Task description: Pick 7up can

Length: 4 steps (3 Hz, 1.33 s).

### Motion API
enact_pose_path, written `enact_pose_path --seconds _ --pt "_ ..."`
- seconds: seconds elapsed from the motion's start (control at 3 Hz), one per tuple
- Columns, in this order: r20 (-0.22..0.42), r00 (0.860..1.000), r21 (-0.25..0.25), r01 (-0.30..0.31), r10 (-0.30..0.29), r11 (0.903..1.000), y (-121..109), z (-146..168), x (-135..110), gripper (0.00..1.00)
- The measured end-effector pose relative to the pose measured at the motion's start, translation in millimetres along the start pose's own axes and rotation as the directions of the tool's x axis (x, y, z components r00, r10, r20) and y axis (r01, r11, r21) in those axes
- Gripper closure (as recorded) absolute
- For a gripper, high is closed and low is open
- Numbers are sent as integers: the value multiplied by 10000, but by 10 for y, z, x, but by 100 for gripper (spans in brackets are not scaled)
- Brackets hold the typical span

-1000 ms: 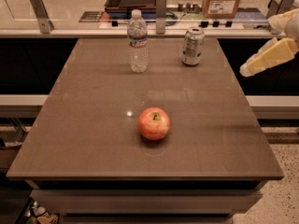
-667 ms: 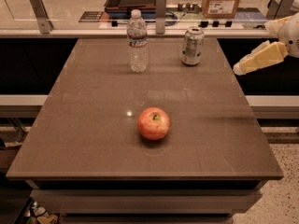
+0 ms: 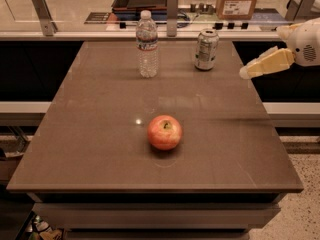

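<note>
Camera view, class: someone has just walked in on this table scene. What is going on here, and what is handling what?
The robot's gripper hovers by the right edge of the table, to the right of the 7up can and not touching it. The can stands upright near the far edge, not yet picked. A water bottle stands to its left, and an apple sits nearer the front.

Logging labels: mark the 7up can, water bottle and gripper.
7up can [image 3: 206, 49]: camera view, side wall.
water bottle [image 3: 148, 54]: camera view, mid body.
gripper [image 3: 246, 72]: camera view, its tip, right of the table [image 3: 95, 149].
</note>
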<state>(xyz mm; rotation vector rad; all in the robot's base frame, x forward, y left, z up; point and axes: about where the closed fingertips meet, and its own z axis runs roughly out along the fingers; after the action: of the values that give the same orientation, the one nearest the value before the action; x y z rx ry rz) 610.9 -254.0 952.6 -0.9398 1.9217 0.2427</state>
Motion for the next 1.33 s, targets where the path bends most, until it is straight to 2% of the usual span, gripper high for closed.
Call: enact_pose_path --seconds 0.67,1.33 --pt "468 9988 -475 -152 174 9988 34 508 -32 0" --pt "1528 9880 -598 -142 233 9981 -59 878 -173 0"
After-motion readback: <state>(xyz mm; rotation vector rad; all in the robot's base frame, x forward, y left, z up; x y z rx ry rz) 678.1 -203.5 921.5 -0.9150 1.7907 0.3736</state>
